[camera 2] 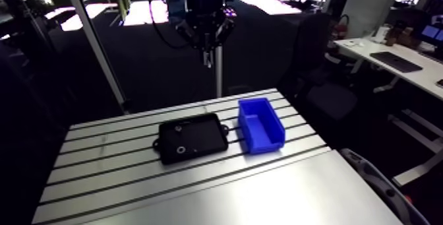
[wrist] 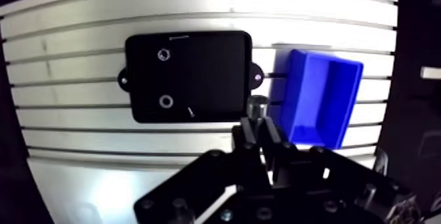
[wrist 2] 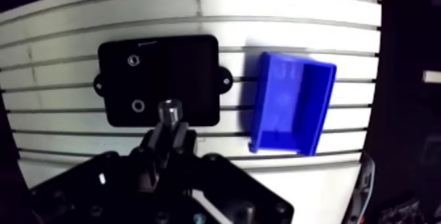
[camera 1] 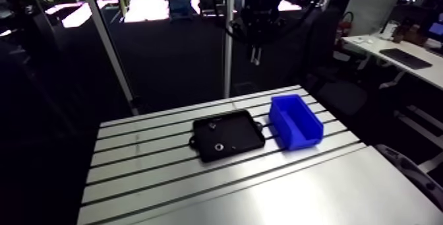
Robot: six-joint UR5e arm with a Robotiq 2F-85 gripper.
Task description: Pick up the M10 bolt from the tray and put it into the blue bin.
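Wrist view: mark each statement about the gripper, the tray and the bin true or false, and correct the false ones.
1. The gripper is shut on a bolt. True.
2. The blue bin stands inside the black tray. False: it stands beside the tray on the table, apart from it.
3. The bolt lies in the blue bin. False: the bin looks empty, and the bolt is in the gripper.
4. Two ring-shaped parts lie in the tray. True.
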